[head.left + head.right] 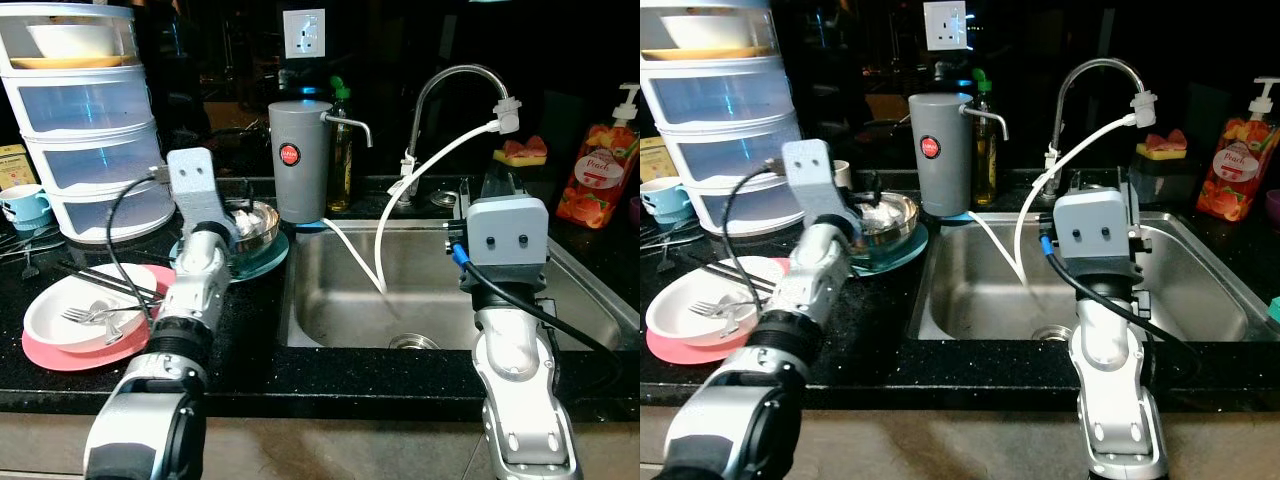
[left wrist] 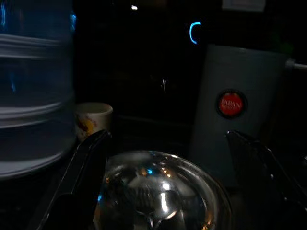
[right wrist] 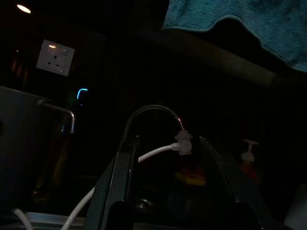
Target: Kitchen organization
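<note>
A steel bowl [image 1: 256, 222] sits on a teal plate [image 1: 268, 256] left of the sink [image 1: 330, 300]. My left gripper [image 2: 168, 137] is open. Whether its two black fingers touch the bowl I cannot tell. From the head views the left wrist [image 1: 196, 190] hides one of those fingers. My right arm [image 1: 505, 240] is raised over the sink. Its gripper [image 3: 167, 143] is open with nothing in it and points toward the faucet [image 3: 151, 112]. Nearer on the counter, a white bowl [image 1: 80, 310] with forks rests on a pink plate [image 1: 60, 352].
A grey water canister [image 1: 299, 160] stands just right of the steel bowl. The faucet's white hose [image 1: 385, 230] hangs into the sink. Stacked plastic drawers [image 1: 85, 130], a small cup [image 2: 91, 117] and a blue mug [image 1: 22, 205] are at the left. Chopsticks [image 1: 105, 282] lie across the pink plate. A soap bottle [image 1: 600, 165] is at the far right.
</note>
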Tool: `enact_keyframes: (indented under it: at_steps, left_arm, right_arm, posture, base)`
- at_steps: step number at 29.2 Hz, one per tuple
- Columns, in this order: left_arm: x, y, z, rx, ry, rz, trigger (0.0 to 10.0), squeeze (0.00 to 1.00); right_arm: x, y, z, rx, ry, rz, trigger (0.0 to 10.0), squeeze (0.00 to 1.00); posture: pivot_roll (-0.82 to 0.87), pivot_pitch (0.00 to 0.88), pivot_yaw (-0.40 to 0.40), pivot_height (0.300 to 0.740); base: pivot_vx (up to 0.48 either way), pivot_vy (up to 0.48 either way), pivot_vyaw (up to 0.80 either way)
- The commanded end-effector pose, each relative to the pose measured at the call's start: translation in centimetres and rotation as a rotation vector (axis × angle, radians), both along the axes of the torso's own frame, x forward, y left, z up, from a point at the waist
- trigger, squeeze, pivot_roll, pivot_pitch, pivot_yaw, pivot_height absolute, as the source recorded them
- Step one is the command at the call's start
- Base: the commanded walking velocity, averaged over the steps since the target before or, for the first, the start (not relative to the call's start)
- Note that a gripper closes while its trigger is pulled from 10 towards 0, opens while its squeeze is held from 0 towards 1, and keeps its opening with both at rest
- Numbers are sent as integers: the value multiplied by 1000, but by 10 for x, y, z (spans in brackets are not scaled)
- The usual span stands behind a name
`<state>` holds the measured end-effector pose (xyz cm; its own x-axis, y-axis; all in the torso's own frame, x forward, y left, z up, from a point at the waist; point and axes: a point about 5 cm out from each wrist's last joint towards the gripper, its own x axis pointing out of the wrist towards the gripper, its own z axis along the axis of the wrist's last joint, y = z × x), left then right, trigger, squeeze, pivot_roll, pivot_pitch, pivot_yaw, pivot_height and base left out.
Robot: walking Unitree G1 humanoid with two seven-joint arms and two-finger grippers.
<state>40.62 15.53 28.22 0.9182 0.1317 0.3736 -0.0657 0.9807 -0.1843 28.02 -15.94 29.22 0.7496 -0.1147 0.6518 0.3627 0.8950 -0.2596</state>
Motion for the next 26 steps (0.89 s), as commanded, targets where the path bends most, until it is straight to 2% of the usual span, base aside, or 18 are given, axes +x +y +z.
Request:
enact_keyframes:
  at_steps: [1,4,7,8,9,10,12,13,17,20,21,23,24,26]
  left_arm:
    - [0,4,-9,-23,35,8,10000,0]
    - [0,3,-19,-58,70,1,10000,0]
    - [6,-4,-43,-86,237,-70,10000,0]
    - [6,-4,-43,-86,237,-70,10000,0]
    - [6,-3,-46,-79,251,-74,10000,0]
    - [8,-1,-47,-52,261,-77,10000,0]
    - [8,-1,-46,-44,263,-84,10000,0]
    - [9,1,-45,-30,268,-92,10000,0]
    - [10,1,-45,-11,268,-113,10000,0]
    - [10,3,-46,75,279,-106,10000,0]
    - [11,5,-48,135,290,-98,9137,0]
    - [11,5,-48,147,292,-97,9137,0]
    - [11,7,-49,163,306,-82,5451,0]
    - [11,11,-52,192,328,-53,3922,0]
  right_arm:
    - [-2,2,1,7,-7,7,10000,0]
    - [-1,4,1,6,-5,18,10000,0]
    - [4,16,1,-28,18,95,10000,0]
    - [4,16,1,-28,18,95,10000,0]
    - [6,23,0,-53,38,145,10000,0]
    - [9,38,-5,-51,93,253,10000,0]
    - [10,44,-6,-34,112,299,10000,0]
    - [9,53,-6,-6,125,363,10000,0]
    - [8,57,-4,15,118,383,10000,0]
    - [7,58,-1,63,110,398,10000,0]
    - [7,56,-1,101,111,401,10000,0]
    - [7,56,-1,109,111,402,10000,0]
    - [7,55,-1,119,112,403,10000,0]
    - [6,53,-1,136,118,404,10000,0]
  posture:
    - [-42,0,26,740]
    - [-34,0,18,740]
    - [-32,0,12,740]
    - [-32,0,12,740]
    - [-32,0,12,740]
    - [-32,0,12,740]
    - [-32,0,12,740]
    - [-32,0,12,740]
    - [-44,0,16,740]
    - [-48,0,18,740]
    - [-51,0,22,740]
    - [-51,0,22,740]
    - [-53,0,27,740]
    - [-56,0,32,740]
  base:
    - [0,0,0]
    - [0,0,0]
    - [0,0,0]
    - [0,0,0]
    - [0,0,0]
    - [0,0,0]
    - [0,0,0]
    - [0,0,0]
    - [0,0,0]
    - [0,0,0]
    - [0,0,0]
    - [0,0,0]
    - [0,0,0]
    - [0,0,0]
